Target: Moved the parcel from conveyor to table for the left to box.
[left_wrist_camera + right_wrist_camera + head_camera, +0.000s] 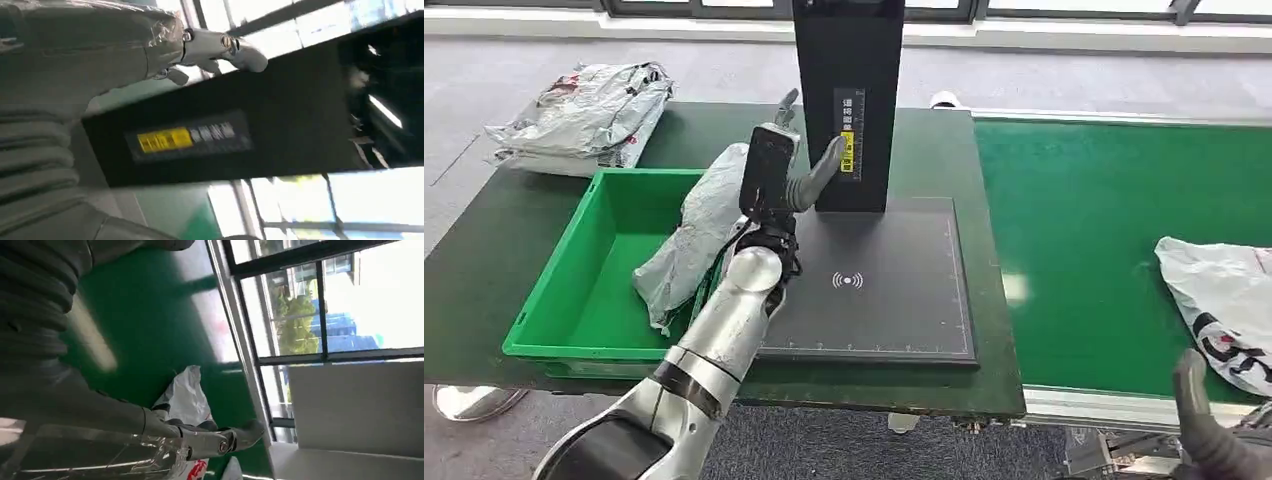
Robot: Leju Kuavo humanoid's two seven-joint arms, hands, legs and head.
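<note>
1. Left hand [776,175] is up over the worktop [504,250], thumb jutting toward the black scanner post [849,100]; its fingers [220,47] reach out with nothing between them, and a grey parcel [694,235] is at the hand's side, not held.
2. That parcel hangs over the right rim of the green bin [574,290], its lower end dipping inside the bin; upper end is up at the hand.
3. Just beside the hand lies the black scanner pad [874,290], with the post standing at its far edge.
4. Right hand [1214,430] sits low at the near edge of the green conveyor [1104,230]; fingers [220,440] reach out with nothing between them, apart as far as I can see.
5. A white parcel [1219,295] lies on the belt, near that right hand.
6. More grey bags [584,115] are piled at the worktop's far left corner.
</note>
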